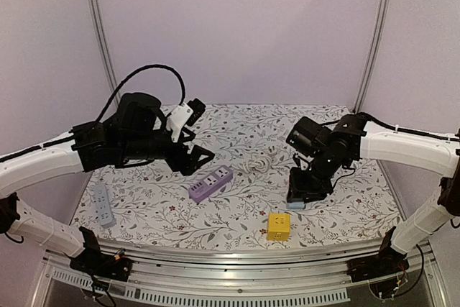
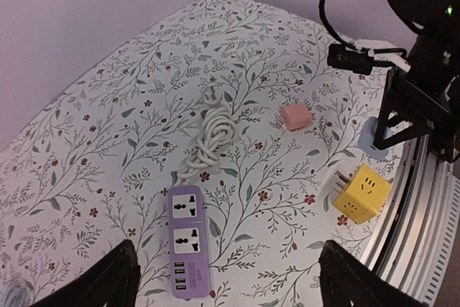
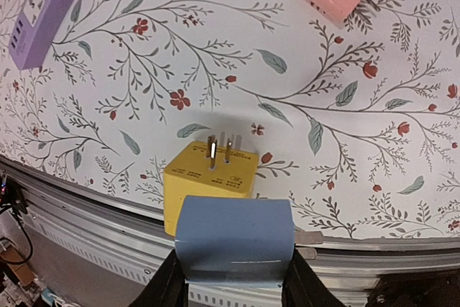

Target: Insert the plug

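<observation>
The right hand (image 3: 233,278) was clenched on the blue plug (image 3: 233,235), its fingers (image 3: 169,284) pressed on either side of the block. It held the plug low over the near edge of the worktop (image 1: 165,215), just beside the yellow cube (image 3: 210,175), whose prongs pointed away from that edge. The blue plug's own prongs were in view, sticking out sideways from the block.

The purple strip (image 1: 210,183) lay well apart from that hand, to its left and slightly farther back, between the two arms. Its long axis ran diagonally, from near-left to far-right in the top view, with the sockets facing up. The white cord (image 1: 259,165) was coiled at its far end.

The left hand (image 1: 194,152) hung released, its fingers spread wide above the strip, and was much the nearer of the two. The coming move likely called for carrying the plug leftward across the worktop and matching its prongs to the slanted strip. The left hand was well placed to steady the strip.
</observation>
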`<act>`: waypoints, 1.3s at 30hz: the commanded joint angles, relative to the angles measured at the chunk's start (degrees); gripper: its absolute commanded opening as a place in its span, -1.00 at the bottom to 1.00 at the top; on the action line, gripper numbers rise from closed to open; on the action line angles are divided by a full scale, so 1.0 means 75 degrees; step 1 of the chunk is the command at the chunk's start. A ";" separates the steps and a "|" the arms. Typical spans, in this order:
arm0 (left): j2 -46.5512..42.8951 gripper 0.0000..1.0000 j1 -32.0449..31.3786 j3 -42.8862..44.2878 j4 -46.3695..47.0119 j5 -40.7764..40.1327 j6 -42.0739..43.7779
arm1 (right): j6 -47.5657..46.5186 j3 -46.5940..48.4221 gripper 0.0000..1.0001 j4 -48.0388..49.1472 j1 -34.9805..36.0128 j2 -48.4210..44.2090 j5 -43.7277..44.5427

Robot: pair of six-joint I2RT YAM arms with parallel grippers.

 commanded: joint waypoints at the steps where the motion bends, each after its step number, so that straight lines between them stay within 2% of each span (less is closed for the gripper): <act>1: -0.0255 0.73 0.0060 -0.0301 0.0724 0.0961 0.0752 | 0.0015 0.0955 -0.37 -0.0458 0.0000 0.0033 0.0280; 7: -0.0922 0.71 0.0081 -0.0999 0.1548 0.2470 0.1977 | -0.0134 0.2134 -0.36 -0.0317 -0.0077 0.0487 -0.0120; 14: -0.0524 0.70 0.0093 -0.0674 0.1222 0.3418 0.2868 | -0.0282 0.3205 -0.36 -0.0066 -0.0084 0.1172 -0.0565; 17: -0.0174 0.67 0.0093 -0.0431 0.1177 0.3468 0.2975 | -0.0412 0.3547 -0.36 -0.0104 -0.0081 0.1419 -0.0604; 23: 0.0270 0.61 0.0093 -0.0184 0.1697 0.2727 0.3137 | -0.0461 0.3814 -0.35 0.0074 -0.0079 0.1634 -0.0900; 31: 0.0929 0.64 0.0061 0.0060 0.1877 0.3035 0.3464 | -0.0195 0.3914 -0.35 0.0444 -0.0078 0.1650 -0.1244; 39: 0.1461 0.62 -0.0176 0.0411 0.1610 0.2773 0.3947 | -0.0205 0.4042 -0.35 0.0597 -0.0063 0.1754 -0.1636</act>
